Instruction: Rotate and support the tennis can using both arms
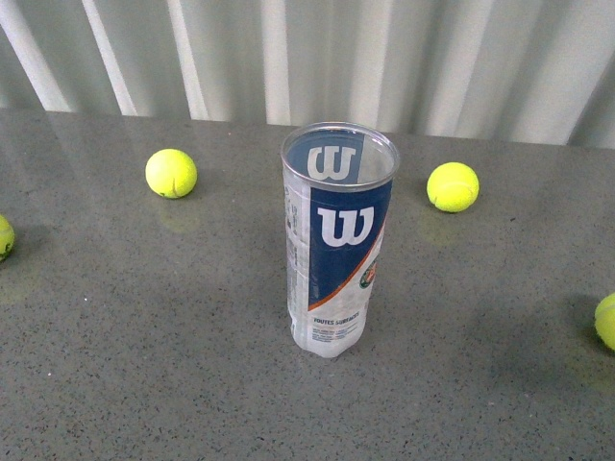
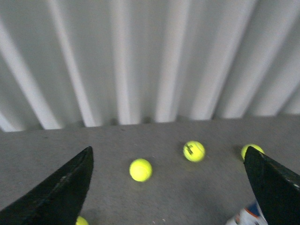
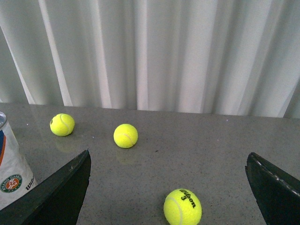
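The tennis can (image 1: 338,240) stands upright and open-topped in the middle of the grey table, its navy label with the white W facing the front camera. Neither arm shows in the front view. My left gripper (image 2: 168,187) is open, its black fingers (image 2: 61,192) spread wide over tennis balls on the table; a corner of the tennis can (image 2: 246,216) peeks beside one finger. My right gripper (image 3: 168,187) is open too, with a tennis ball (image 3: 183,207) lying between its fingers; the tennis can (image 3: 11,173) stands off to one side, outside the jaws.
Yellow tennis balls lie scattered on the table (image 1: 144,336): one at the back left (image 1: 171,173), one at the back right (image 1: 453,186), one at each side edge (image 1: 5,236) (image 1: 605,320). A white pleated curtain (image 1: 307,58) closes off the far edge.
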{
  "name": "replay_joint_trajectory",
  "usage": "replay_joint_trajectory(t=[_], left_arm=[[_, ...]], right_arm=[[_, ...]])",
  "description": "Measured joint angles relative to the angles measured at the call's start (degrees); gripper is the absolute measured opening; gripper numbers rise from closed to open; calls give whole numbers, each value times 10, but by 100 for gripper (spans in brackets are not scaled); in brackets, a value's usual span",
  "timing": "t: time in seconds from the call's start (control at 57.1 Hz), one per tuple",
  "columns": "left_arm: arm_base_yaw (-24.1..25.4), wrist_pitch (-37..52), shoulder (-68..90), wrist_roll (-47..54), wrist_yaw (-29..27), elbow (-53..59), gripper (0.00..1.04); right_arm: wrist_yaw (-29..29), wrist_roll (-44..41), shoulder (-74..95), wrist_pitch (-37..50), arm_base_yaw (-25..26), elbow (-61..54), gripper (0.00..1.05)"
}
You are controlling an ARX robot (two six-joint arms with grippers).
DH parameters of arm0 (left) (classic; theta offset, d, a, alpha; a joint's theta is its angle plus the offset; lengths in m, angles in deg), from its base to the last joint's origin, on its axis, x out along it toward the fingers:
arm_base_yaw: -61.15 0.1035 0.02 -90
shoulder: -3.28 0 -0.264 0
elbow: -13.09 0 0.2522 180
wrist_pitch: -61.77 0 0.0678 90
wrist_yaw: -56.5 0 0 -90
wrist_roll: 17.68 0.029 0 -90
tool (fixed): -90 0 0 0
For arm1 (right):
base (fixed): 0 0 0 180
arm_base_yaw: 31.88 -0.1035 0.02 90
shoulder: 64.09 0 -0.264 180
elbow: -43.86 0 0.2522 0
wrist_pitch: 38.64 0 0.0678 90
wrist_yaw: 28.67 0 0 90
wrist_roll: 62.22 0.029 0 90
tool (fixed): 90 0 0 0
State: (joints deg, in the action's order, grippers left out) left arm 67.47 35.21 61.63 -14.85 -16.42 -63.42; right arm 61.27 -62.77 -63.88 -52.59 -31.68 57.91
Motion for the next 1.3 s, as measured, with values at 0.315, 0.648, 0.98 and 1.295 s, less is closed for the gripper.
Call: replay_joint_trajectory(t=[0.315,0.648,0.98,1.295], left_arm=[[7,257,-151,-25,-101,322,33],[-59,308,-246,-30,-169,473,4],[-64,312,-320,-30,-171,549,4],[-64,289,-379,-30,-171,586,4]], right_arm=[[0,0,0,0,0,0,98],[0,0,0,0,0,0,98],[0,0,0,0,0,0,98],[0,0,0,0,0,0,98]])
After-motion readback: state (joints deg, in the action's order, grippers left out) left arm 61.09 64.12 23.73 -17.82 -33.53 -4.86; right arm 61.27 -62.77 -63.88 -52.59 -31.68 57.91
